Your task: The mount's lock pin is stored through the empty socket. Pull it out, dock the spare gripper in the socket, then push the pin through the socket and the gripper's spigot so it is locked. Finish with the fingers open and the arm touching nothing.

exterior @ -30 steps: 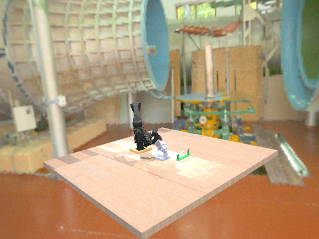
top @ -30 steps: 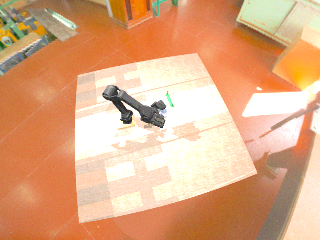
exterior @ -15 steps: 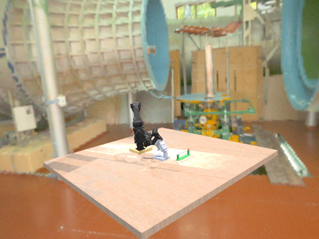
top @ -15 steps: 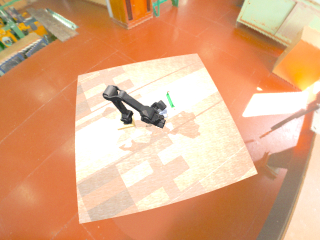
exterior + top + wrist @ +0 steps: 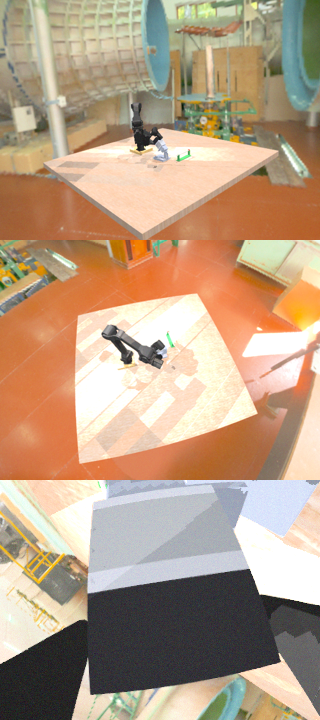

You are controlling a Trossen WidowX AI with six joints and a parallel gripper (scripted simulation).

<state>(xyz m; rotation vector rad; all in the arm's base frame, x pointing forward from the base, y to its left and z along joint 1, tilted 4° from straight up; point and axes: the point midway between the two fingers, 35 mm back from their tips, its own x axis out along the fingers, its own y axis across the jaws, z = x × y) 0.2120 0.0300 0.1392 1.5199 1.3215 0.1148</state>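
Note:
My gripper is open. In the wrist view its black fingers stand on either side of the spare gripper, a black body with a grey section beyond it; nothing is clamped. A narrow gap shows beside the left finger. The pale blue-grey mount stands on the table, and the grey section reaches its raised, tilted part. The joint at the socket is hidden. The lock pin, seen by its red end, lies across the green rack.
The arm rises from its yellowish base plate and reaches over to the mount. The green rack stands close beside the mount, on the side away from the arm's base. The wooden table extends around them.

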